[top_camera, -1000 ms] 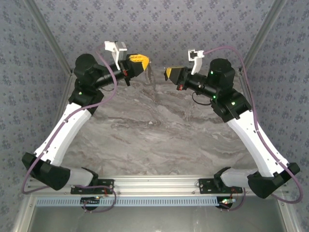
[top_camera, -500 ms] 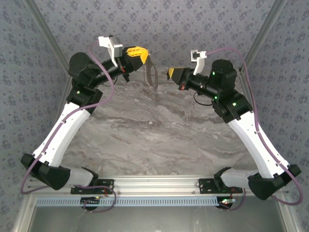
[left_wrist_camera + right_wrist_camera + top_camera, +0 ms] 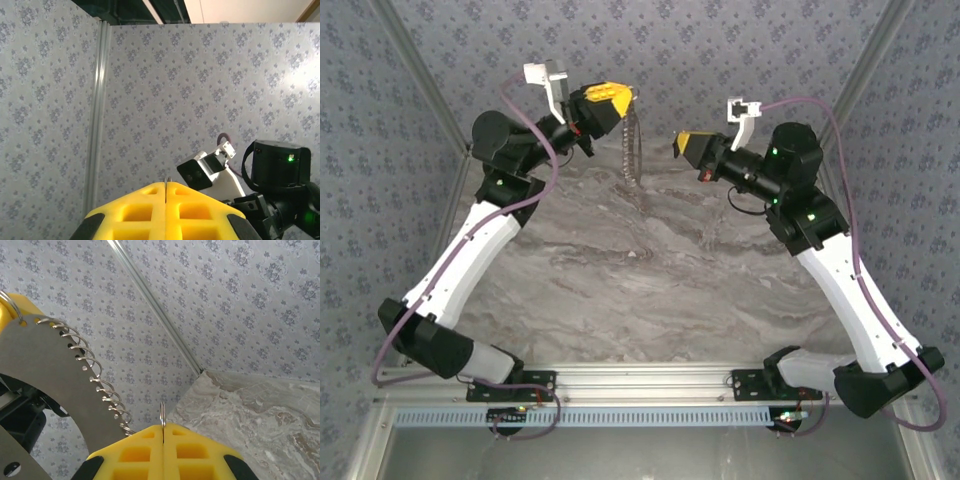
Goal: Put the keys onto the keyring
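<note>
Above the far end of the grey marbled surface (image 3: 650, 270), you have both pincers raised and facing each other with a gap between them. Your main risk is a miss. The keyring (image 3: 633, 150), a flat grey metal strip edged with a row of small wire rings, hangs loose from the left pincer (image 3: 620, 98). It is gripped at its top end alone, so a quick move may set it swinging and carry the rings away from the key.

The key (image 3: 162, 415), a tiny slim metal piece, shows just a thin looped tip past the right pincer (image 3: 680, 146). With so little of it exposed, a nudge against the strip could twist it or knock it free, and it would drop to the surface. Bring the 2 pincers too close and their yellow tips may bump before anything threads.

Your left pincer is fully closed on the strip's upper end. Your right pincer is fully closed too, pinching the key in the seam between its tips.
</note>
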You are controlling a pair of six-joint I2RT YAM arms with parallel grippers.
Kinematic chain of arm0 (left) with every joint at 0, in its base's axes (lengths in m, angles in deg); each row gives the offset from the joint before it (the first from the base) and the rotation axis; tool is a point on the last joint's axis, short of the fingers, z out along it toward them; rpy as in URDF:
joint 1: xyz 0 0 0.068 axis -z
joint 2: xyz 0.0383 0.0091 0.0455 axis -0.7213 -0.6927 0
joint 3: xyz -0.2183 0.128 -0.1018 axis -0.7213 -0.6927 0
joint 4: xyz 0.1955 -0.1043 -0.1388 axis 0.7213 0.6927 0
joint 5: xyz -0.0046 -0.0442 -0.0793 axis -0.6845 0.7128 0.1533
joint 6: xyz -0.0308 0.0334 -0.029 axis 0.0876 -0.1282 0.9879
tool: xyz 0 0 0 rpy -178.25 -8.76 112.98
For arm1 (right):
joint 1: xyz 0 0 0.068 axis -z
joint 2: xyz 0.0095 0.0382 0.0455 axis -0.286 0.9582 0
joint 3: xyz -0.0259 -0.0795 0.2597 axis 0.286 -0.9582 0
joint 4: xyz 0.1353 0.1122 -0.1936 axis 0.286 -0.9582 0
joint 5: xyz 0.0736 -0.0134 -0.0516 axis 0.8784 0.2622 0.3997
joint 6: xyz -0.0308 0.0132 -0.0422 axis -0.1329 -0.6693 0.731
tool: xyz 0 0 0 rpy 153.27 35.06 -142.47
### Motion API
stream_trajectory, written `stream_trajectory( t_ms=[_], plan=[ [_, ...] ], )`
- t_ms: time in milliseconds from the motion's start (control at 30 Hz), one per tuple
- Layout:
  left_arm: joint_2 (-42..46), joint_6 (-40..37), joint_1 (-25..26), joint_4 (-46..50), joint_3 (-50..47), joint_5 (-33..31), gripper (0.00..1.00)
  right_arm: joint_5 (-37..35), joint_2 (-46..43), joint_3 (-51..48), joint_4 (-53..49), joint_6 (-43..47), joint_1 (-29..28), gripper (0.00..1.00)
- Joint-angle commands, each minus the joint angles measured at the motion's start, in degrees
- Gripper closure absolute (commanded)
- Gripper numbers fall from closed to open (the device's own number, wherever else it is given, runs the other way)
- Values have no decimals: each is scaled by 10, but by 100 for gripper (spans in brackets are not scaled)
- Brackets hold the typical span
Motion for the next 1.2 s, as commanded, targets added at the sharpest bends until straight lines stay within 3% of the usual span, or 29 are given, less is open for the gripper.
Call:
stream_trajectory(
  t_ms=[0,233,433,567,800,1167],
  plan=[
    [-11,65,3,-90,30,-10,100,14,-12,-5,48,-18,12,100],
    [-37,128,3,-131,41,-37,100,36,1,5,88,-38,30,100],
    [-45,121,3,-83,58,-18,100,61,28,43,79,-24,40,100],
    [-40,68,2,9,73,4,100,68,49,72,58,-3,41,100],
    [-27,-90,2,255,110,25,100,69,71,113,3,41,35,100],
    [-19,-152,-1,356,109,44,100,48,93,159,-97,126,-5,100]
  ],
)
